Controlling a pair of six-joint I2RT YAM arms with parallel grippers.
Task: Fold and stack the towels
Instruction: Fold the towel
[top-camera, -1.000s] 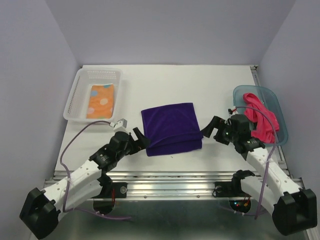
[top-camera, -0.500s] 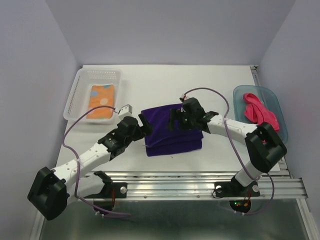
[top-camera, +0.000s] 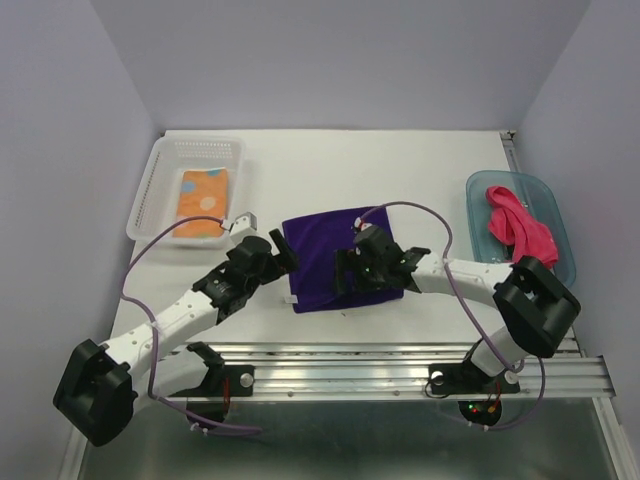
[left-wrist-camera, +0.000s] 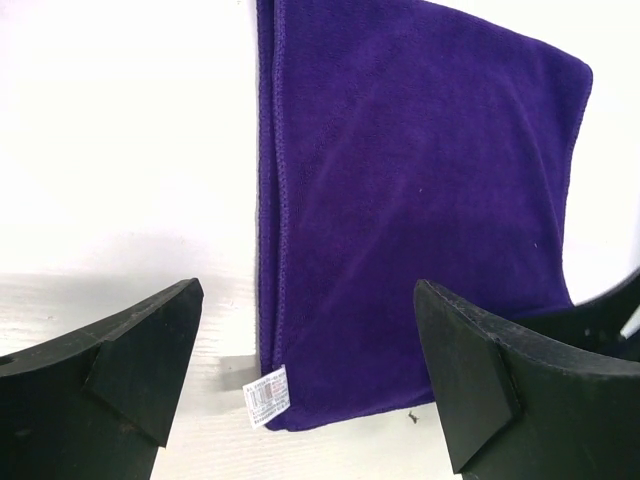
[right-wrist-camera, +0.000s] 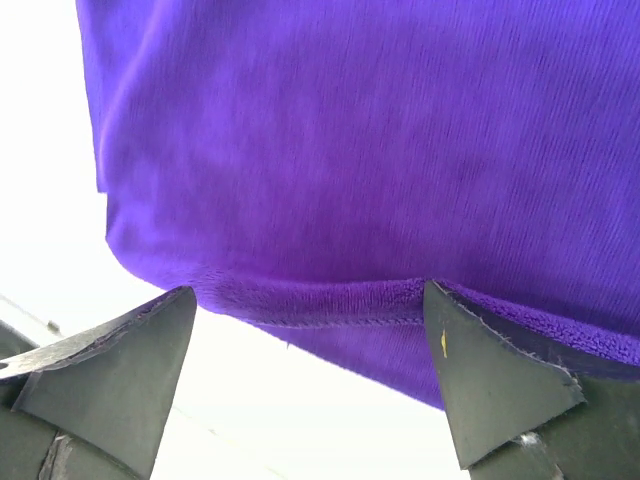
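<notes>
Right gripper (top-camera: 344, 272) farther forward over purple towel (top-camera: 315, 252)

Pale lavender walls (top-camera: 330, 60) on three sides of a white table (top-camera: 400, 170), metal rail (top-camera: 350, 355) along its near edge.

White arms (top-camera: 165, 330), black joints (top-camera: 95, 390).
Purple cables (top-camera: 133, 280) are looped along both; black wedge fingers (left-wrist-camera: 110, 380) are seen at 5 and 7 o'clock.

The dark purple towel (top-camera: 318, 252) lies folded flat mid-table (top-camera: 420, 170), toward the near edge, with a white label (left-wrist-camera: 268, 396) at one near corner. The orange dotted towel (top-camera: 201, 202) lies folded in the clear basket (top-camera: 148, 190) at the far left corner. The pink-red towel (top-camera: 520, 235) lies crumpled in the teal tub (top-camera: 557, 215) at the right edge.
</notes>
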